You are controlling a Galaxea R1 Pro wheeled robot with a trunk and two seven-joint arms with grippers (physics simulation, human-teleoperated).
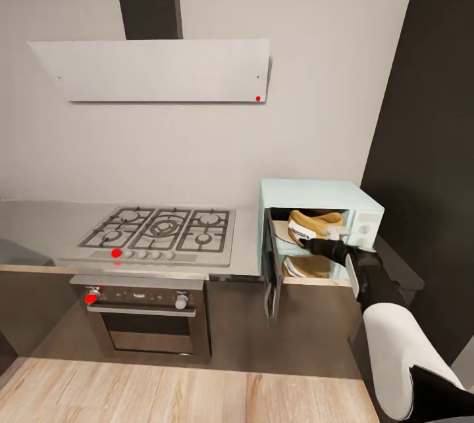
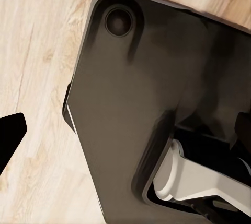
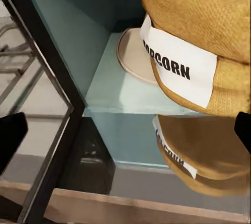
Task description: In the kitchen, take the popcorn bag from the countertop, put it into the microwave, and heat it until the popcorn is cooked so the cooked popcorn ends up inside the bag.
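Note:
The mint-blue microwave stands on the steel countertop right of the hob, its dark glass door swung open towards me. Inside it the tan popcorn bag lies tilted over a pale round plate, its white POPCORN label facing out. A mirror image of the bag shows on the shiny countertop below it. My right gripper reaches into the opening right at the bag, its fingers spread wide. My left gripper hangs open over my dark base and the wooden floor.
A gas hob is set in the countertop, with a steel built-in oven under it and a grey hood above. A tall dark cabinet stands close on the microwave's right. Wooden floor lies in front.

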